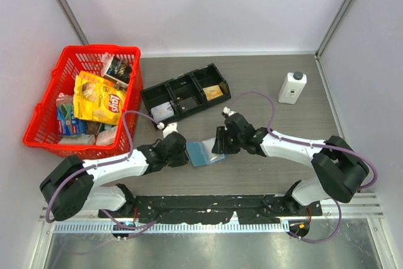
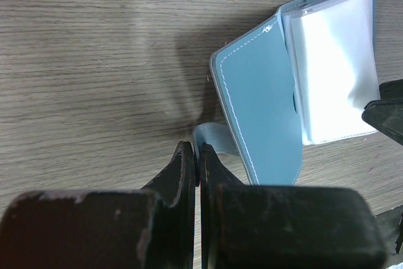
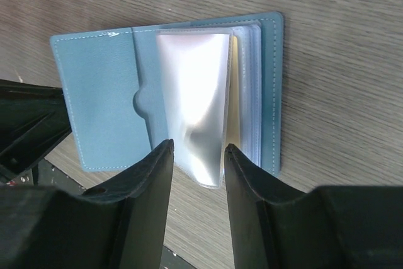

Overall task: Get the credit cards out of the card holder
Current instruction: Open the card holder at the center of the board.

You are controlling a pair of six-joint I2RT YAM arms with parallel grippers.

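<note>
Left hand (image 2: 198,150) clenched on card holder (image 2: 261,92) flap edge; right hand (image 3: 198,149) part shut around a sleeve.

A blue card holder (image 1: 203,153) lies mid-frame between left gripper (image 1: 184,154) and right gripper (image 1: 220,145); red basket (image 1: 101,48) upper left, black tray (image 1: 148,97) above, white bottle (image 1: 292,88) upper right.

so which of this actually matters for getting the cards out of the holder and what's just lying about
In play: card holder, its clear sleeves, left hand shut at its edge, right hand part shut around a sleeve.
Lying about: red basket of snacks, black tray, white bottle.
</note>
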